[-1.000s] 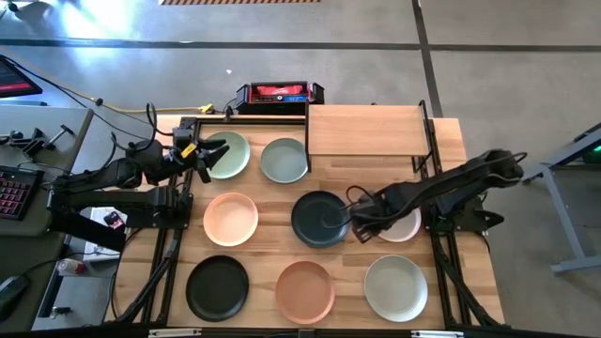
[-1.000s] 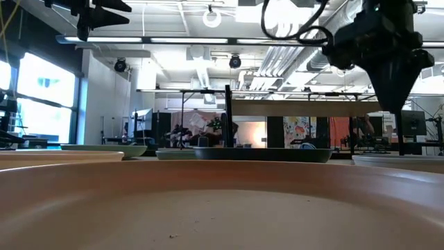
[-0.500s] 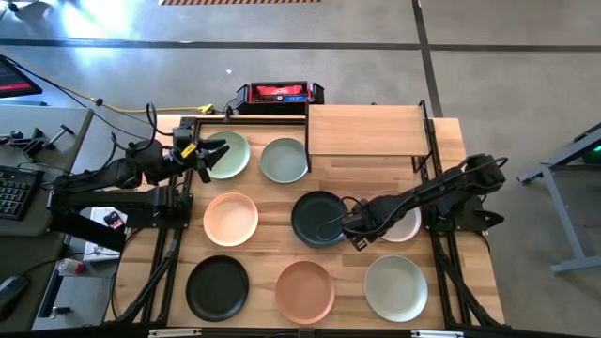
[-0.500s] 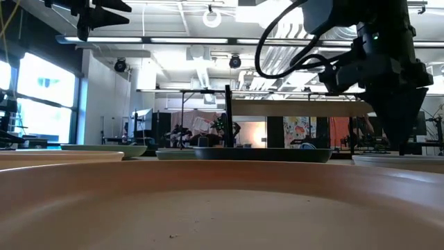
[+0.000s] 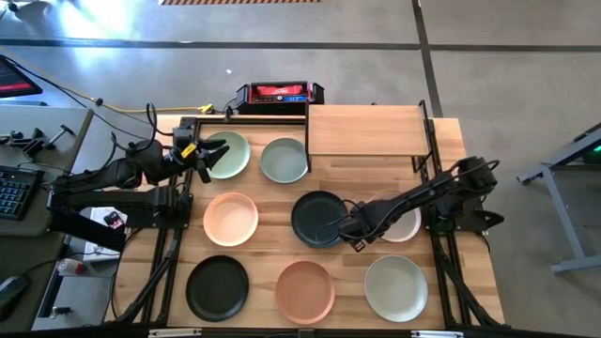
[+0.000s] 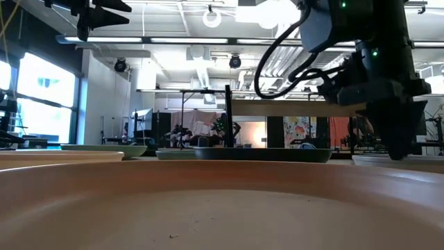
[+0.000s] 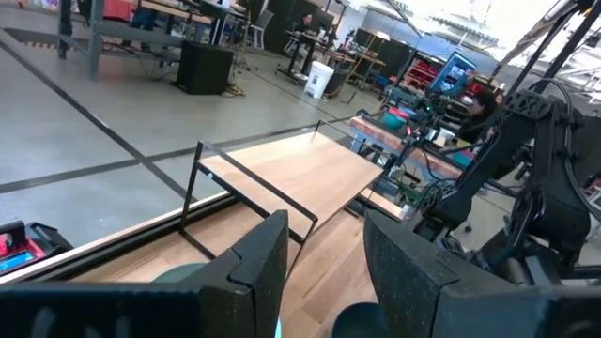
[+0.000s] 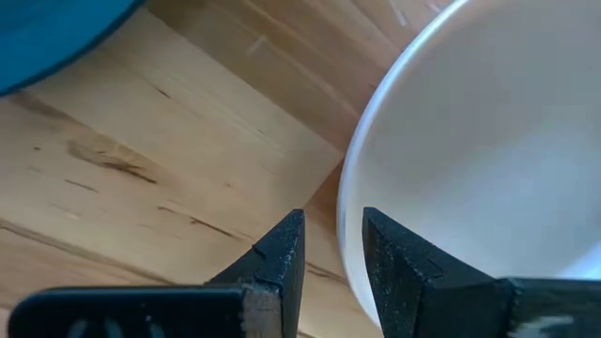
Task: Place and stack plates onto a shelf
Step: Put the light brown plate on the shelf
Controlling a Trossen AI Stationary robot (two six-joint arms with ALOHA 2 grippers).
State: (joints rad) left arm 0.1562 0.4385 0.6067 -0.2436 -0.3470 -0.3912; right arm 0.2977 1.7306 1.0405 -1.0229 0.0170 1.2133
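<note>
The right gripper [image 5: 354,228] is down low over the tabletop [image 5: 272,192], its tips on either side of the off-white plate's rim. Its fingers [image 8: 274,258] stand a little apart, with the rim between them. One finger is just inside the rim of the off-white plate [image 5: 406,225], which lies right beside the gripper under its arm; whether that finger touches the rim I cannot tell. The dark teal plate [image 5: 317,218] sits just on the gripper's other side. Beyond the off-white plate, away from the front edge, stands the shelf [image 5: 364,130], a light wood panel with thin black posts, bare on top. From table height the right gripper [image 6: 394,142] hangs with its tips close to the surface, in front of the shelf [image 6: 291,108]. The left gripper [image 5: 212,153] waits well off at the far left, hovering over the rim of the pale green plate [image 5: 229,155] with its fingers [image 7: 263,263] spread and empty. Just past it lies the grey-green plate [image 5: 284,161], and nearer the front edge the peach plate [image 5: 231,218], the black plate [image 5: 217,287], the terracotta pink plate [image 5: 304,289] and a cream plate [image 5: 396,286].
</note>
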